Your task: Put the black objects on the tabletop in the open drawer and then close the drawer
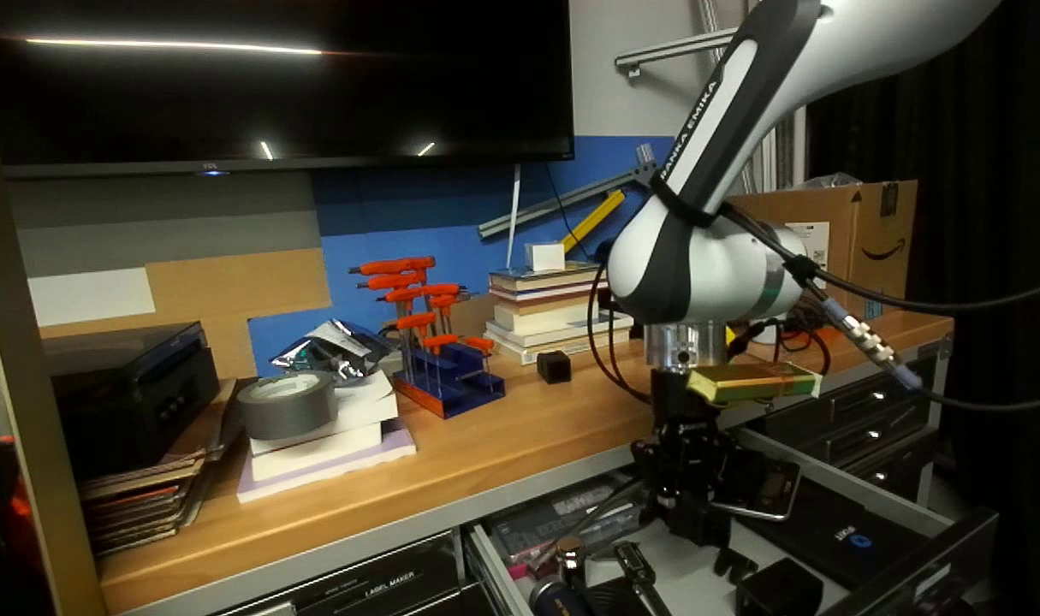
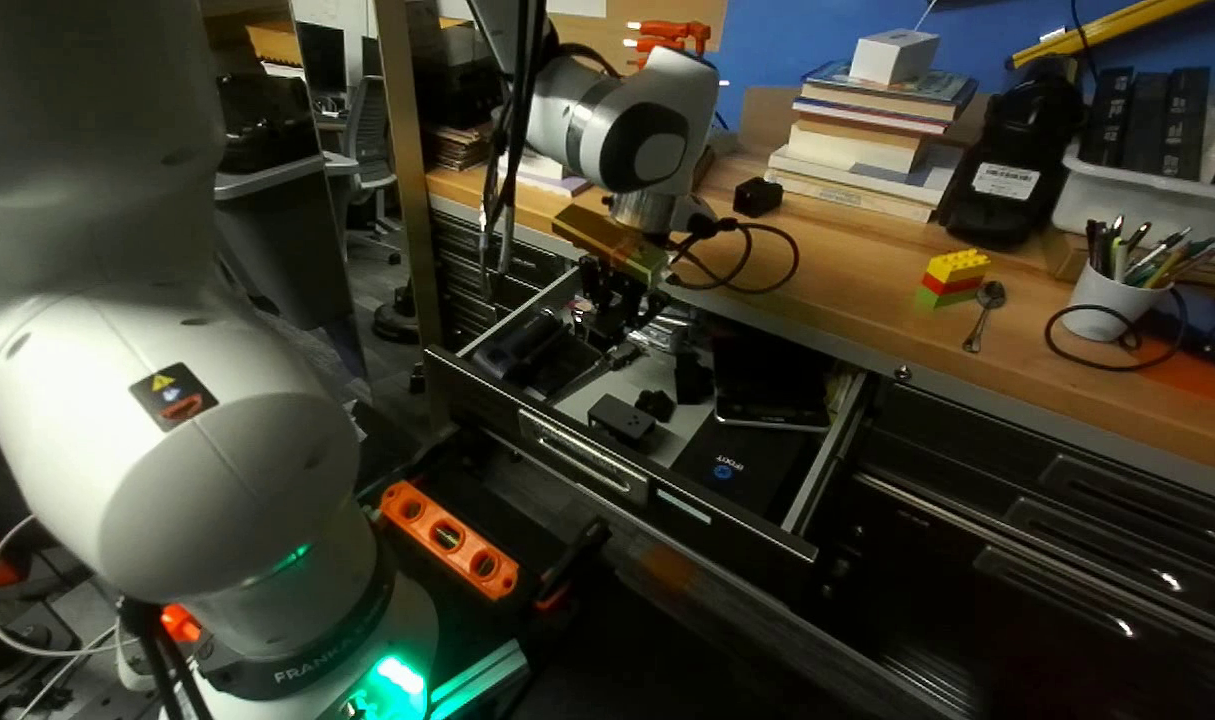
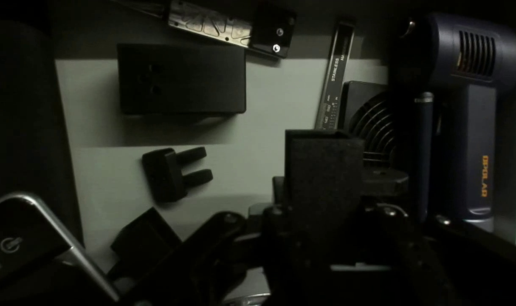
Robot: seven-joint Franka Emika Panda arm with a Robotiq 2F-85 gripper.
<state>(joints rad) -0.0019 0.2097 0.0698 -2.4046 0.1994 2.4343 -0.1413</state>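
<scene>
My gripper (image 3: 323, 208) is shut on a black block (image 3: 323, 170), which points down from the fingers. In both exterior views the gripper (image 1: 689, 483) is over the open drawer (image 2: 587, 465). Another black block (image 1: 555, 367) stands on the wooden tabletop (image 1: 502, 436), in front of the stacked books. Black objects lie on the drawer's pale floor: a larger box (image 3: 181, 78), a two-pronged piece (image 3: 166, 174) and a dark block (image 3: 145, 236), partly covered by the gripper's linkage. How far the held block is from the drawer floor is hard to tell.
The drawer also holds a dark blue tool (image 3: 474, 127), a steel rule (image 3: 336, 72) and a silver-edged device (image 2: 767, 385). On the tabletop are books (image 1: 554, 308), a blue rack (image 1: 447, 385), grey tape (image 1: 287, 406), toy bricks (image 2: 954, 277) and a spoon (image 2: 985, 312).
</scene>
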